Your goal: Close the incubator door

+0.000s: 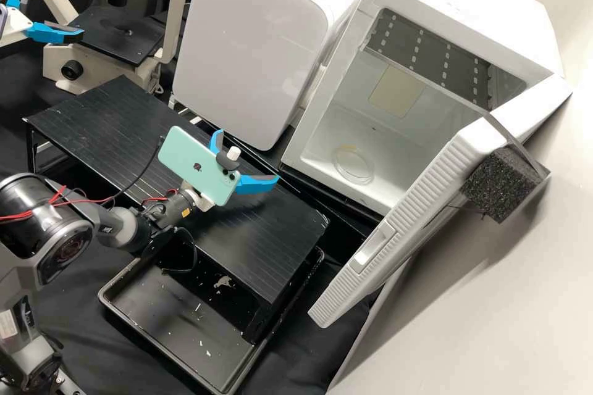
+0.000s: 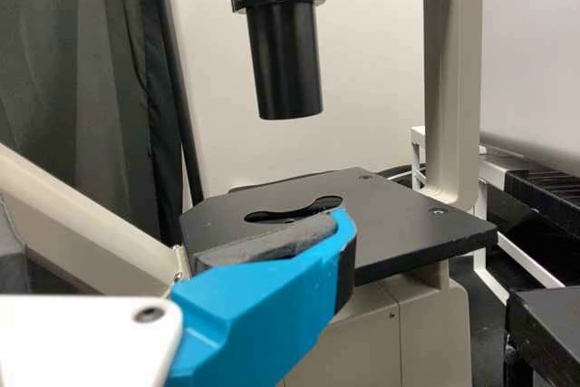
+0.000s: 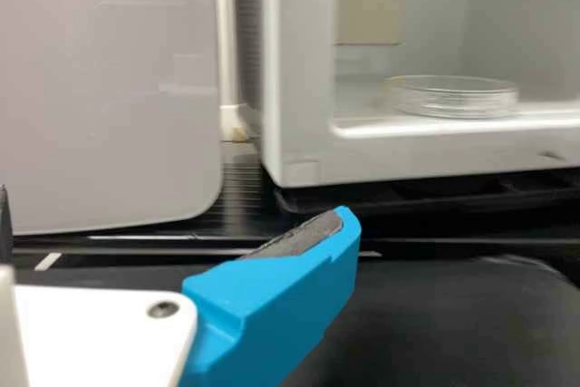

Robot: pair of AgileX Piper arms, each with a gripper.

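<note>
dark grey, slanting in over the black slatted platform (image 1: pixel 80 120), holding the right gripper (image 1: pixel 249 155) with fingers parted wide, pointing toward the incubator (image 1: pixel 469 6), hanging apart from the incubator door (image 1: pixel 423 184) standing open; near the microscope stage (image 1: pixel 111 40), holding the left gripper (image 1: pixel 57 9) likewise spread.

The incubator door (image 1: pixel 426 182) stands open near a tray (image 1: pixel 176 327).

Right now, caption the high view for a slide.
Incubator door open, dish inside, right gripper open above the black stand.
</note>
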